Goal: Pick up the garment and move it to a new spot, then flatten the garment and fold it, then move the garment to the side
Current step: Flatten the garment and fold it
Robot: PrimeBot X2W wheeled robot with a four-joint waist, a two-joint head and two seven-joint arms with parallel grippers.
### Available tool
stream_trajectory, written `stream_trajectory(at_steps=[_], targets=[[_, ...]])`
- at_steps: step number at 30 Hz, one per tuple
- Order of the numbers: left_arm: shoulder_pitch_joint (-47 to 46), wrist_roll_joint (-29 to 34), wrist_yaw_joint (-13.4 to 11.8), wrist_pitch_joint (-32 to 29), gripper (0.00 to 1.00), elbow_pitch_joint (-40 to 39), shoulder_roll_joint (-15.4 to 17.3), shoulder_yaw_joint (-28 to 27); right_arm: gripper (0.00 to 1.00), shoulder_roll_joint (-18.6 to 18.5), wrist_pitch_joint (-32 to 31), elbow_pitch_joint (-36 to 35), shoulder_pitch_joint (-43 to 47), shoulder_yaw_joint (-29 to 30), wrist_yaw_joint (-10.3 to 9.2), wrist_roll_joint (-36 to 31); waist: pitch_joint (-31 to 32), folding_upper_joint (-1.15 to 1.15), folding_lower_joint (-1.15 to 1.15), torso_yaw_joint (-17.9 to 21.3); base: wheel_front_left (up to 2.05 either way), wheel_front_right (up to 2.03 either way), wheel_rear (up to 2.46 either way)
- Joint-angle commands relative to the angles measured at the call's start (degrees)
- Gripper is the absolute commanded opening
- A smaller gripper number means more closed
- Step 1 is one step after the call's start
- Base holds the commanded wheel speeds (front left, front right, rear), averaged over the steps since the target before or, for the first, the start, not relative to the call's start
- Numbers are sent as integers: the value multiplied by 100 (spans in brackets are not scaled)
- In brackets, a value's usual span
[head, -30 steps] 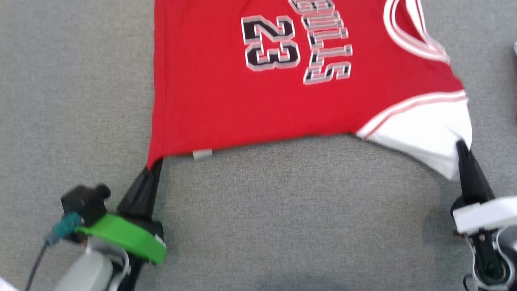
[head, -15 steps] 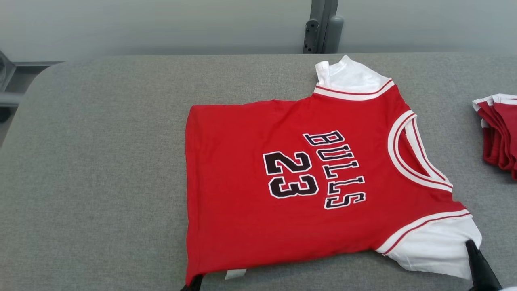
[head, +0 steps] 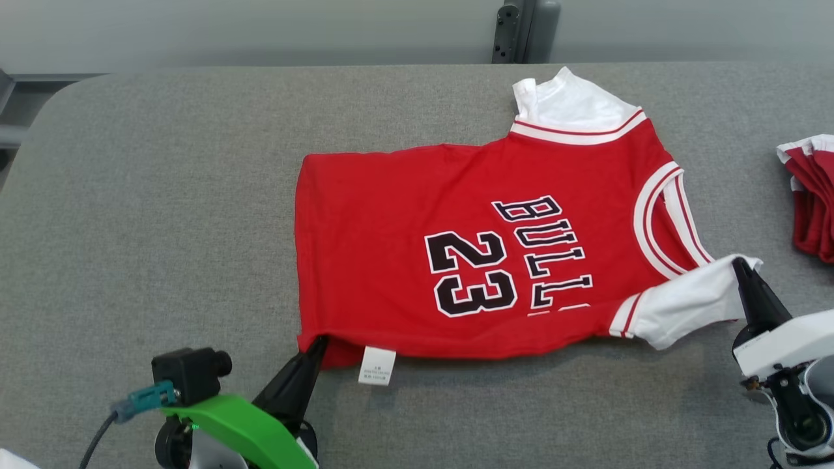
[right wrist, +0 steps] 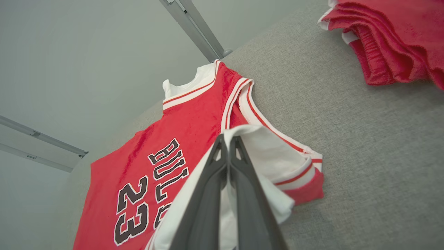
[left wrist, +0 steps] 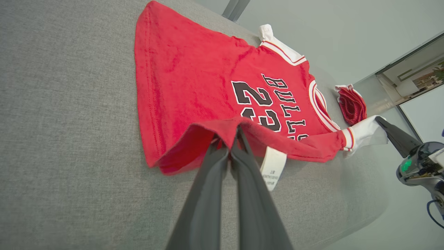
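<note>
The garment (head: 404, 260) is a red jersey with white sleeves and "BULLS 23" in black, lying on the grey table (head: 163, 215) with its neck toward the right. My left gripper (head: 319, 342) is shut on the near hem corner and lifts it off the cloth; in the left wrist view that gripper (left wrist: 233, 133) pinches the red hem, the garment (left wrist: 194, 83) spreading beyond. My right gripper (head: 739, 264) is shut on the near white sleeve, raised and held out to the right; in the right wrist view it (right wrist: 227, 139) grips the white sleeve of the garment (right wrist: 180, 139).
A stack of folded red-and-white clothes (head: 811, 195) lies at the table's right edge, also the stack (right wrist: 392, 38) in the right wrist view. A grey post (head: 524, 29) stands behind the table. A white care label (head: 376, 365) hangs at the near hem.
The head camera has tilted up, so the table's far edge shows now. Both grippers have lifted the near edge; the near sleeve is now held up beside the body.
</note>
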State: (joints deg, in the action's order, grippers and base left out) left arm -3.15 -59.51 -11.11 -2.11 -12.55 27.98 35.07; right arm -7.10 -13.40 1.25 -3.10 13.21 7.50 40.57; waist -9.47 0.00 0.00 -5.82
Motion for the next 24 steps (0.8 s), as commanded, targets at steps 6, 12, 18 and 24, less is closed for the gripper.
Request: stream_trajectory(at_steps=[6,12,18,24], targets=[[-816,-31,31,-440,0,541,-181,56,0,-124,-297,530,-862,-55,-3,-424,-367,0,0,-127,0,0,0],[-1397,62,155,-693,0,1152,-370,216,40,-237,-557,1001,-1540,-235,-3,-736,-610,0,0,-160,0,0,0],[-1817,271,152,-665,100,1806,-496,300,100,-292,-419,1363,-2081,-232,-3,-968,-730,0,0,-177,0,0,0],[-1752,304,115,-545,100,2169,-452,251,100,-408,-251,1465,-2171,-197,-3,-997,-621,0,0,-131,0,0,0]])
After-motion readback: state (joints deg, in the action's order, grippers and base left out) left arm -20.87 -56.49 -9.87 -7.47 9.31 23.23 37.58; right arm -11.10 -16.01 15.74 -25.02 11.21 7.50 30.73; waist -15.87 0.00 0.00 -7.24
